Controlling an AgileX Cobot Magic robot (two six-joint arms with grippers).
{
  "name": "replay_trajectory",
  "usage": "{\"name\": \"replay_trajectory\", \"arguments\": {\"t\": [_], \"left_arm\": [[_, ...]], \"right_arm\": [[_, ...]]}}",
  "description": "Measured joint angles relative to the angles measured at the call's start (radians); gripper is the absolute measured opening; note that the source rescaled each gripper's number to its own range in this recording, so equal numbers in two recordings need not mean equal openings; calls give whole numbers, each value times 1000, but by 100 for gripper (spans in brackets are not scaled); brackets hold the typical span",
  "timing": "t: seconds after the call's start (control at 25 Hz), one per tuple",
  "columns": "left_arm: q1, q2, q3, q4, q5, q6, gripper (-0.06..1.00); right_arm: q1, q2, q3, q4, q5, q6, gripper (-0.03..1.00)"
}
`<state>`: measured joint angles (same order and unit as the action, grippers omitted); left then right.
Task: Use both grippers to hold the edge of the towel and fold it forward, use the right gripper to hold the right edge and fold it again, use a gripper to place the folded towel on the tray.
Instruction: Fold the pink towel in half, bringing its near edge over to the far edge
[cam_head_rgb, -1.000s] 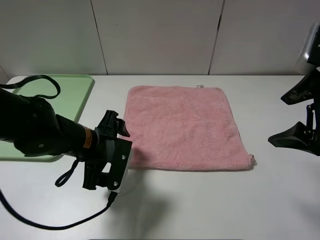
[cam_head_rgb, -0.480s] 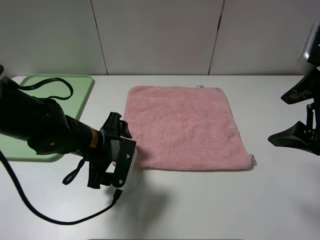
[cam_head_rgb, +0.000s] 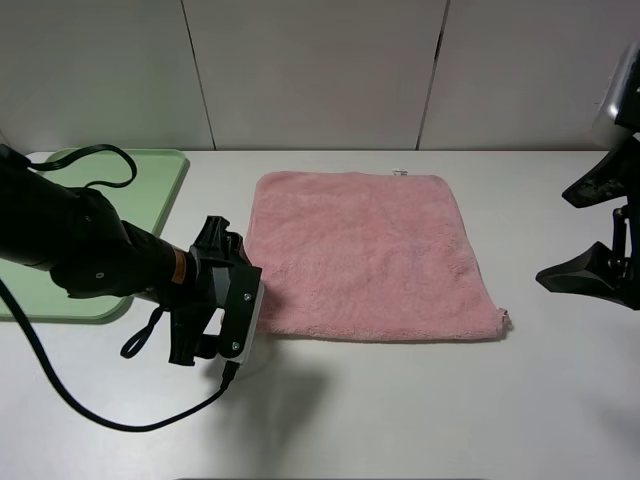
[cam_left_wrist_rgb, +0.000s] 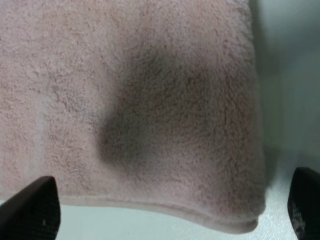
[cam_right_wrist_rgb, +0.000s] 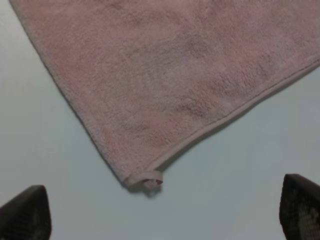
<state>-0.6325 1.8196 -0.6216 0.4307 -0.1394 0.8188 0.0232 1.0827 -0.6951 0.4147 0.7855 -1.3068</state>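
Observation:
The pink towel lies flat and unfolded on the white table, with a small white tag on its far hem. Its near hem runs along the front. My left gripper is open at the towel's near-left corner. The left wrist view shows that corner between the spread fingertips. My right gripper is open at the table's right edge, apart from the towel. The right wrist view shows the near-right corner ahead of the right gripper. The green tray sits at the far left.
A black cable loops from the left arm across the front left of the table. The left arm lies partly over the tray's near part. A grey panelled wall stands behind the table.
My left gripper has shifted a little and is still at the towel's near-left corner. The towel and the right arm have not moved.

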Motion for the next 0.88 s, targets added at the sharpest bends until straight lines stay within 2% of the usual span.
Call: {"name": "replay_trajectory", "arguments": {"t": [0.16, 0.48, 0.68, 0.88], "left_arm": [[0, 0, 0, 0, 6, 0, 87], [0, 9, 1, 1, 29, 1, 60], [0, 12, 3, 3, 30, 1, 47], [1, 16, 6, 3, 7, 1, 44]], "right_arm": [[0, 0, 0, 0, 0, 0, 100], [0, 0, 0, 0, 0, 0, 100], [0, 0, 0, 0, 0, 0, 100], [0, 0, 0, 0, -2, 0, 100]]}}
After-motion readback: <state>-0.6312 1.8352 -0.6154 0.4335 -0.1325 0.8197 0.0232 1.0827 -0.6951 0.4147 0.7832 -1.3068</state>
